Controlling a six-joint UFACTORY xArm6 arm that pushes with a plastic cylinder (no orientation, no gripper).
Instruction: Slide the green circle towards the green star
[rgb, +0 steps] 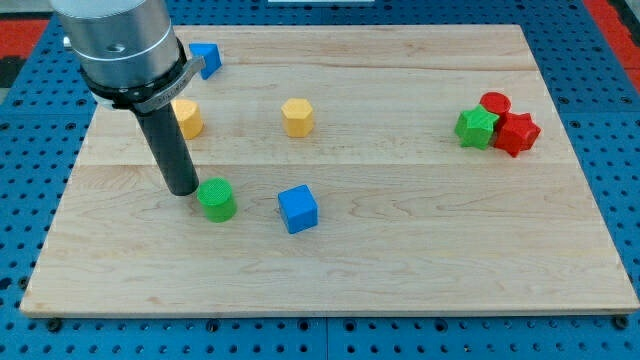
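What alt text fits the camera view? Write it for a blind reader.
My tip touches the green circle from the view's left on a wooden board; the green star sits far right beside a red star and red circle.

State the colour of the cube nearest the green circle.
Blue: the cube sits to the view's right of the green circle, clear in the camera view.

- A blue cube (298, 209) is sitting near the wooden board's (400, 260) middle.
- A yellow hexagon (298, 117) is lying above it.
- A second yellow block (188, 118) is lying further left.
- A blue block (207, 58) is resting near the top left.
- A red cylinder (495, 103) and red star (517, 133) are touching at the right.
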